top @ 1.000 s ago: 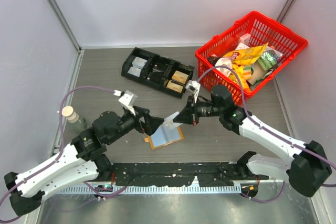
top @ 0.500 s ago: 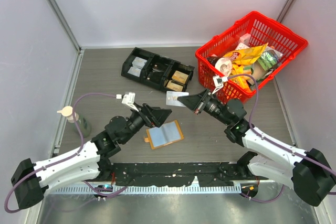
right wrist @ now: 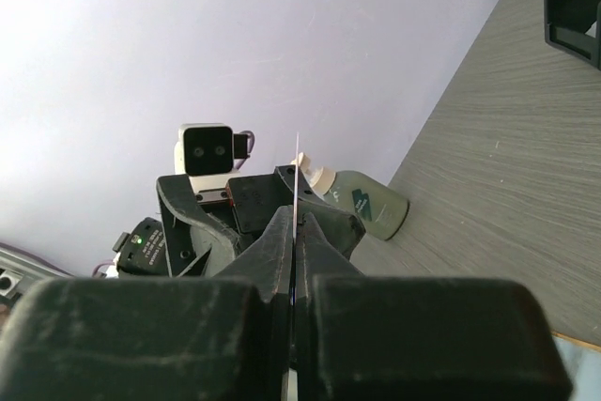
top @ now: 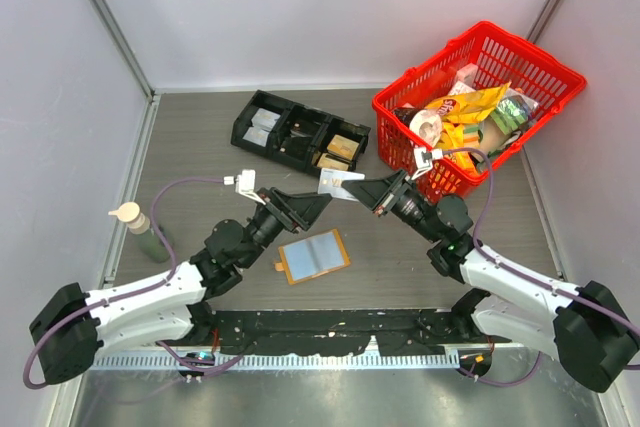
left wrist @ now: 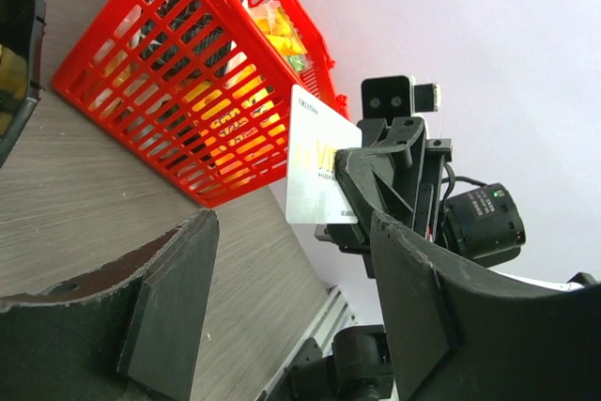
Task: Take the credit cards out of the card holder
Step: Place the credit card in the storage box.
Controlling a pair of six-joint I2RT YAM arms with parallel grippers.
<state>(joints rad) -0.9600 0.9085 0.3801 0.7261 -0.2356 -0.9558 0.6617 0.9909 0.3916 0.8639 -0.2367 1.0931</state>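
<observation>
A white credit card (top: 334,182) is gripped by the clenched right fingers (top: 368,191) and raised above the surface (top: 200,152). The left fingers (top: 300,209) are spread apart, empty, facing the card. The card holder (top: 313,256) is laid open on the surface below them.

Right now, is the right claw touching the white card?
Touching. The right wrist view shows the card edge-on, pinched in the shut right claw.
</observation>
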